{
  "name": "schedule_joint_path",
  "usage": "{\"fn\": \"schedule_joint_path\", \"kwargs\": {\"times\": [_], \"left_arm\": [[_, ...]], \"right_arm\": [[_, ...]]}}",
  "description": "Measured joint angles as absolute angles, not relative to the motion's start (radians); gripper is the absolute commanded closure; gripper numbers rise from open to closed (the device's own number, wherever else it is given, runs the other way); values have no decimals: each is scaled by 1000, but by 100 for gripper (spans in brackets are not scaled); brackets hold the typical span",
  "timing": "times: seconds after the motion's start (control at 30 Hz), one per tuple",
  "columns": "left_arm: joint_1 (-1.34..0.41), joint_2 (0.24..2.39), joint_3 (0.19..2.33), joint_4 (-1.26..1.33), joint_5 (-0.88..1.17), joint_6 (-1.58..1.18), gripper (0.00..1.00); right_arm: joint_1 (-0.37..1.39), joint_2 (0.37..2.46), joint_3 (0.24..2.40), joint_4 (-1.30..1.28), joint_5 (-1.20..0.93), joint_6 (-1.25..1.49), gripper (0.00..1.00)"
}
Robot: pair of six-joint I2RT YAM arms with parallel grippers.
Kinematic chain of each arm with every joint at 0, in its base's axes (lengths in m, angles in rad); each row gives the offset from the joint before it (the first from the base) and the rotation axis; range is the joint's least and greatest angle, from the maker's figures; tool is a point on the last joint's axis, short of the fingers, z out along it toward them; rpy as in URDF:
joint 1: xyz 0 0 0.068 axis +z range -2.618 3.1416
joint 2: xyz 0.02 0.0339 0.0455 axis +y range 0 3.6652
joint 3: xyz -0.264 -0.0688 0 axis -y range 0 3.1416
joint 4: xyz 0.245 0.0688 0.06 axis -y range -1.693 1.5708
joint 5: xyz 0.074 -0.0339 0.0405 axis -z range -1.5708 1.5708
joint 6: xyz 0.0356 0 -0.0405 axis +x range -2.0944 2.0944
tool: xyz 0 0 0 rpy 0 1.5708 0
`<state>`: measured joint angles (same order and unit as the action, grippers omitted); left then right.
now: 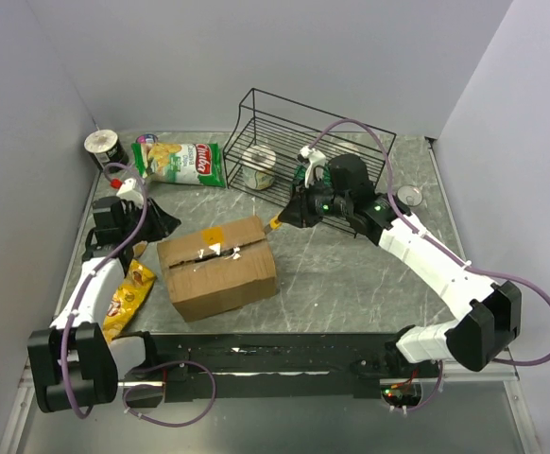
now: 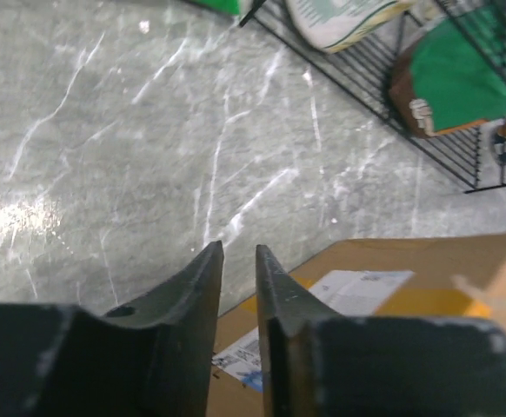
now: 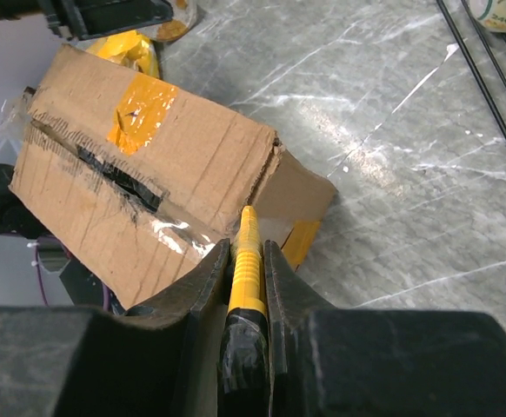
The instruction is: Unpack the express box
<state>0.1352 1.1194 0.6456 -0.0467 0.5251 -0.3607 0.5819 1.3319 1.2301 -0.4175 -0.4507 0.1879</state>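
1. The express box (image 1: 218, 268) sits on the table (image 1: 351, 274) w/ flaps down. The wire basket (image 1: 303, 142) is just off its far-right corner, and the chips bag (image 1: 180, 163) is behind it.
2. R gripper (image 3: 246, 248) is clamped on a yellow cutter (image 3: 247, 269). The tip touches the box's right end, right where the top flap meets the end wall.
3. L gripper (image 2: 238, 252) hovers at the box's far-left corner. Its fingers are a crack apart w/ nothing between them, so it's empty.
4. Step in hand imo: slicing the tape on that right end. The centre seam tape looks ragged in the right wrist view, so it's prob cut already, but can't say for sure.
5. To do it well, keep the blade shallow and run it along the flap edge, not into the cardboard. The contents are hidden & could get nicked.
6. The box looks light and could slide or twist under a sideways push. So L should press down on the box's left end before R drags the tip. Go slow near the corner.
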Motion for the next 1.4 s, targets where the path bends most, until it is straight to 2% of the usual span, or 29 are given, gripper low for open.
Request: {"fn": "schedule_joint_path", "kwargs": {"times": [0.17, 0.4, 0.53, 0.7, 1.07, 1.2, 1.4], "left_arm": [[167, 1056, 646, -62, 591, -349, 63], [215, 953, 653, -102, 688, -319, 41], [223, 939, 677, -120, 739, -312, 35], [222, 980, 682, -117, 768, -324, 31], [113, 1161, 718, -81, 798, -353, 27], [54, 1186, 719, -72, 797, -352, 38], [50, 1194, 719, -57, 787, -354, 45]], "right_arm": [[586, 1422, 1315, -421, -454, 182, 100], [627, 1657, 1560, -416, -453, 160, 100], [649, 1743, 1651, -403, -448, 155, 100], [650, 1753, 1657, -391, -447, 151, 100], [596, 1752, 1628, -361, -514, 167, 100], [595, 1752, 1628, -358, -525, 171, 100], [577, 1734, 1601, -333, -508, 189, 100]]}}
